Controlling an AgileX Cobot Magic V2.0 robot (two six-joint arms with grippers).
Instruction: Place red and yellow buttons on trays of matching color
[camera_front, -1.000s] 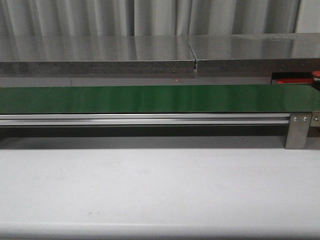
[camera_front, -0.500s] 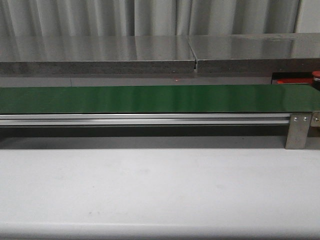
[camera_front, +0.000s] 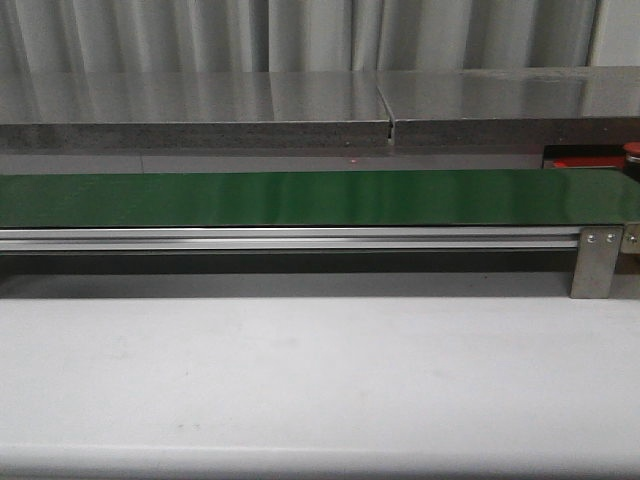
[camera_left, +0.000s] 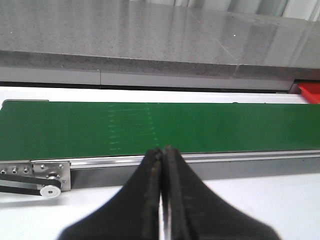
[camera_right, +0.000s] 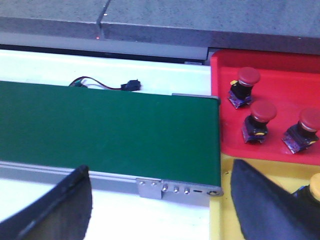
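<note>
My left gripper (camera_left: 161, 150) hangs over the near edge of the long green conveyor belt (camera_left: 150, 125) with its black fingers pressed tight together, nothing between them. My right gripper (camera_right: 160, 200) is spread wide, one dark finger on each side, poised over the belt's end and its metal bracket (camera_right: 175, 189). Just past that end sits the flat bright red tray (camera_right: 280, 67) with three red mushroom-head buttons (camera_right: 259, 120) on dark bases standing in it, apart from each other. Beside it, nearer me, lies a yellow tray (camera_right: 226, 200), and a yellow-capped button (camera_right: 314, 186) peeks from behind my finger.
</note>
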